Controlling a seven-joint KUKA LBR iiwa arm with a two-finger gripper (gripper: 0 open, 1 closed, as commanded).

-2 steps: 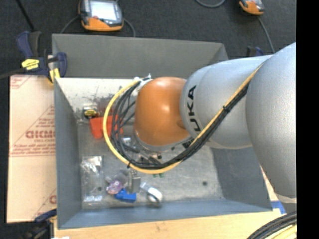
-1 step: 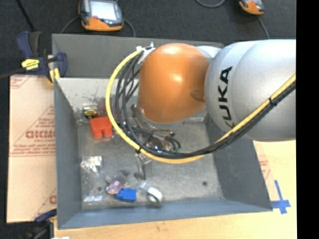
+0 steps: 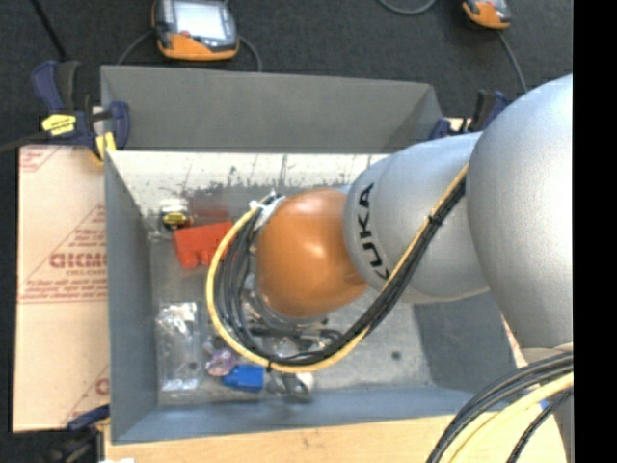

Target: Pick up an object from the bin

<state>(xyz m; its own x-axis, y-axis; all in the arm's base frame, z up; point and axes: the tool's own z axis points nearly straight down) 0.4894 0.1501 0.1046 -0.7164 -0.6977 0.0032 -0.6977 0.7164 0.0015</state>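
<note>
Camera view — arm [image 3: 415, 239] down in bin [image 3: 125, 287], red block [image 3: 198, 242], blue piece [image 3: 243, 377]

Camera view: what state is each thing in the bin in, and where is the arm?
Red block: lying on the floor of the bin, back left, clear of the arm.
Yellow and black thing: lying in the back left corner, close to the red block.
Clear plastic bag: crumpled, lying front left.
Blue thing: lying at the front.
Purple thing: lying right beside the blue thing.
Arm: reaching down into the bin's middle.
</note>
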